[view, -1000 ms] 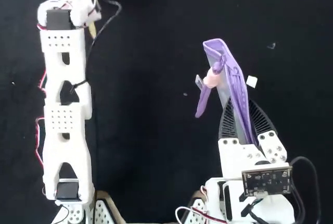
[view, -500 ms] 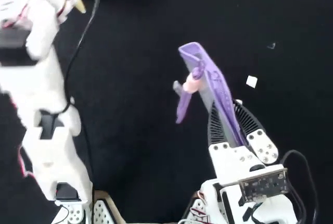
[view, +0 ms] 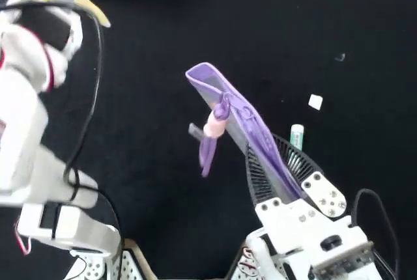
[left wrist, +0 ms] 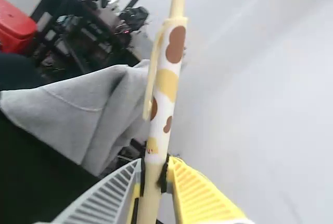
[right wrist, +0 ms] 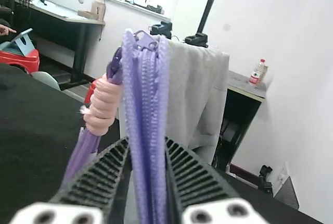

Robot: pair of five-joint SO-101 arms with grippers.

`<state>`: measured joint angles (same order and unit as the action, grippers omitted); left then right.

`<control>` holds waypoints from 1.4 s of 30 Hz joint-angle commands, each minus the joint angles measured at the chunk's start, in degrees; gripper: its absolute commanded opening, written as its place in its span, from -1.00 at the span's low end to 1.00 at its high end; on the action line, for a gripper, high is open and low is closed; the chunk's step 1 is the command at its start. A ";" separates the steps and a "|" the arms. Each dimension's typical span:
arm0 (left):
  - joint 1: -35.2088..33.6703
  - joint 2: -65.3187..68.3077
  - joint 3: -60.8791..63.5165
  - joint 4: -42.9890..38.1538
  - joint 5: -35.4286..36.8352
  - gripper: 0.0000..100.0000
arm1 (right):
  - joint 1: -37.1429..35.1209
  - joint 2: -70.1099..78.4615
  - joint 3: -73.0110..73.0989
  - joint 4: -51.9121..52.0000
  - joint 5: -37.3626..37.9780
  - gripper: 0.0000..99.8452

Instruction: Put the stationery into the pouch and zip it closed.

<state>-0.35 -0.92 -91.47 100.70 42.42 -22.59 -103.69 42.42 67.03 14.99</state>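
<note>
The left claw (left wrist: 154, 176) is clamped on a pen (left wrist: 162, 88), cream with brown and yellow patches. Its grey and yellow fingers squeeze the barrel low down, and the clip end stands up past them. In the high view that arm is raised at the far left corner of the black table (view: 163, 32).

The right claw (right wrist: 147, 156) is shut tight on the purple pouch (right wrist: 146, 109), gripping it edge-on between black ribbed fingers, with the zip edge facing the wrist camera. The pouch is held up off the table, slanting away from the claw toward the table's middle. A pink coil (right wrist: 99, 110) and a purple strap (right wrist: 82, 157) hang from its upper end.

Just beside the right claw, a small green-and-white stick (view: 297, 135) lies on the table; it is possibly a glue stick, though it is too small to be sure. A white bit (view: 315, 102) lies a little farther off.
</note>
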 commanded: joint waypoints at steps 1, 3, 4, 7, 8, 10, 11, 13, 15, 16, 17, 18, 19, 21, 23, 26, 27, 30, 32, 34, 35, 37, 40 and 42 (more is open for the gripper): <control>2.95 -5.10 2.15 0.35 0.53 -0.94 | -0.88 -5.14 -2.95 0.09 -0.09 -0.98; 3.74 -8.97 4.18 0.35 0.53 -0.94 | -0.88 -5.14 -3.47 0.09 -0.18 -0.98; 3.74 -11.25 6.02 0.35 0.53 -0.94 | -0.88 -5.14 -3.91 0.09 -0.26 -0.98; 3.38 -18.99 15.87 0.35 0.44 -0.94 | -0.97 -5.14 -5.23 1.23 -0.26 -0.98; 3.38 -21.89 19.74 0.26 0.44 -0.94 | -1.23 -5.14 -5.76 1.76 -0.18 -0.98; 3.38 -26.64 27.65 -0.18 0.62 -0.94 | -2.81 -5.23 -6.99 2.37 -0.18 -0.98; 3.38 -28.84 31.25 -1.58 0.62 -0.94 | -3.52 -5.23 -7.34 2.73 -0.09 -0.98; 3.38 -32.79 38.55 -5.89 0.62 -0.94 | -4.75 -5.32 -7.52 2.81 -0.09 -0.98; 3.65 -36.13 45.67 -10.64 0.62 -0.94 | -5.71 -5.49 -7.25 2.81 -0.09 -0.98; 3.74 -38.07 49.36 -12.66 0.70 -0.94 | -6.07 -5.49 -7.16 2.81 -0.09 -0.98; 3.74 -40.00 53.32 -14.51 0.79 -0.94 | -6.15 -5.58 -7.16 2.90 -0.09 -0.98; 3.74 -41.93 57.71 -16.70 1.49 -0.94 | -6.15 -5.58 -7.16 2.90 -0.09 -0.98; 3.74 -44.04 62.29 -19.16 2.55 -0.94 | -6.15 -5.58 -7.16 2.90 -0.09 -0.98; 3.74 -48.97 72.31 -25.23 4.22 -0.94 | -6.15 -5.85 -7.16 2.99 -0.09 -0.98; 3.74 -54.86 83.12 -32.53 4.66 -0.94 | -6.15 -5.85 -7.16 3.08 -0.09 -0.98; 3.91 -65.41 100.62 -46.42 4.75 -0.94 | -7.30 -6.20 -7.16 3.69 -0.09 -0.98; 4.18 -69.01 106.42 -51.52 4.75 -0.94 | -8.35 -6.20 -7.16 3.69 -0.09 -0.98; 8.31 -78.86 121.27 -65.49 3.43 -0.93 | -9.85 -6.20 -6.20 3.69 0.79 -0.98; 12.35 -82.99 128.48 -71.56 -1.14 -0.93 | -9.85 -6.20 -4.79 3.52 1.67 -0.98; 17.01 -84.40 132.09 -73.58 -4.40 -0.93 | -9.85 -6.20 -4.18 3.34 1.67 -0.98; 18.59 -84.40 132.70 -73.67 -5.36 -0.93 | -9.85 -6.20 -4.18 3.34 1.76 -0.98; 19.12 -84.13 133.67 -73.67 -5.80 -0.93 | -9.93 -6.20 -4.18 3.43 1.76 -0.98; 19.30 -83.34 133.76 -73.67 -5.80 -0.93 | -9.93 -6.20 -3.91 3.60 1.76 -0.98; 19.38 -83.52 133.76 -73.32 -5.71 -0.94 | -9.93 -6.20 -3.91 3.60 1.76 -0.98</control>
<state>18.29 -84.79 42.51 28.35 37.32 -31.91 -103.69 38.73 70.64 16.40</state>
